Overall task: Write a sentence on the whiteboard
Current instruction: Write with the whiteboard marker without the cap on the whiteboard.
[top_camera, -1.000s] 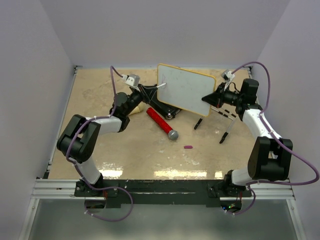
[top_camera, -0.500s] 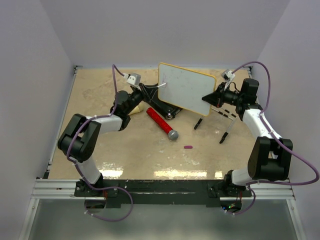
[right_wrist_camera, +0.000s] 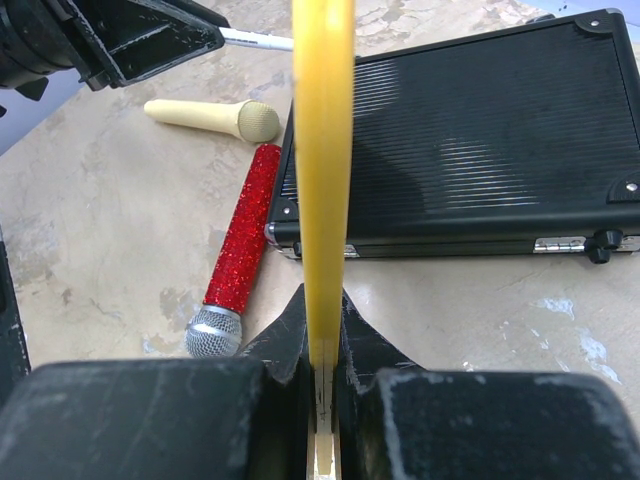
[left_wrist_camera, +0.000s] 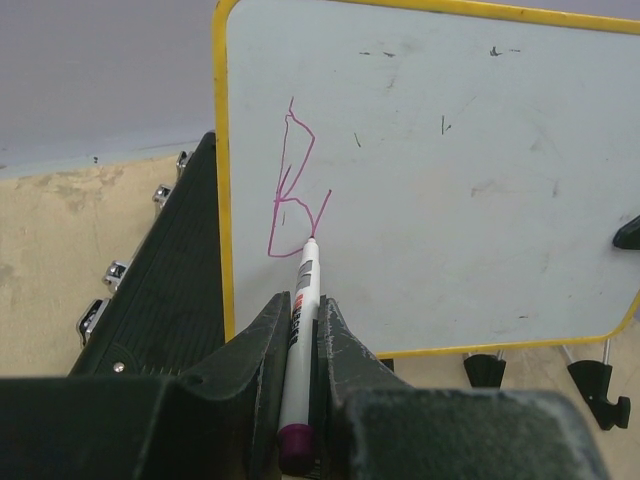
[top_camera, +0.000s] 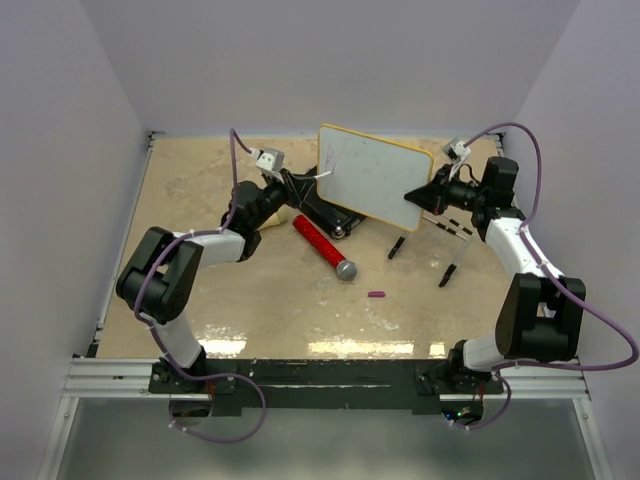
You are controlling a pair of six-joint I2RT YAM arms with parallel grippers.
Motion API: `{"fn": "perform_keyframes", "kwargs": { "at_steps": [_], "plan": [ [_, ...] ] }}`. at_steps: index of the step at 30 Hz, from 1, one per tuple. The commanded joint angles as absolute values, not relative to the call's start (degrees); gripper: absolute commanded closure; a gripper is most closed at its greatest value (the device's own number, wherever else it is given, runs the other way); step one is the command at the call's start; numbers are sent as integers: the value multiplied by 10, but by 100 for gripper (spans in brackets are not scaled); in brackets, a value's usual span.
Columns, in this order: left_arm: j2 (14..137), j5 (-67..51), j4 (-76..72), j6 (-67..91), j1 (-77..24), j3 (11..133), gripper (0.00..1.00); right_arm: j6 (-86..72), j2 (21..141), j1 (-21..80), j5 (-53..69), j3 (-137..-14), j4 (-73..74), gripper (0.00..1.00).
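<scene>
My right gripper (right_wrist_camera: 322,312) is clamped on the thin yellow rim of the small white rectangular whiteboard (left_wrist_camera: 450,170), which I hold up off the bench, tilted, over the middle of the far edge. From my right wrist the board shows edge-on, as a yellow strip between my two fingers. My left gripper (left_wrist_camera: 302,305) is closed on a white marker pen with a purple end (left_wrist_camera: 297,345), and its tip touches the board's surface near the left rim. The sentence (left_wrist_camera: 290,190) is so far only a few connected magenta strokes beside that rim, just above the tip. A black ribbed rectangular case (right_wrist_camera: 470,150) lies on the bench right behind the board. A red glitter microphone with a silver head (right_wrist_camera: 240,240) lies just beside the case's front corner, and a cream microphone (right_wrist_camera: 210,115) lies a little beyond it. A small purple cap (top_camera: 376,295) sits alone nearer the bench's front edge.
</scene>
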State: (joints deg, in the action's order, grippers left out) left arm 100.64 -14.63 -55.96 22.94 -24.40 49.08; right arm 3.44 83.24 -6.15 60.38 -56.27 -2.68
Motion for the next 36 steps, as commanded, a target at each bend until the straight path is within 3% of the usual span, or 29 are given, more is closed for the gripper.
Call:
{"fn": "perform_keyframes", "kwargs": {
  "at_steps": [1,36],
  "plan": [
    [1016,-152,-560,216,-246,503,100,48,835,-57,611,-579,-15,100],
    [1022,-195,-561,240,-249,550,100,48,837,-57,612,-579,-16,100]
  ]
}}
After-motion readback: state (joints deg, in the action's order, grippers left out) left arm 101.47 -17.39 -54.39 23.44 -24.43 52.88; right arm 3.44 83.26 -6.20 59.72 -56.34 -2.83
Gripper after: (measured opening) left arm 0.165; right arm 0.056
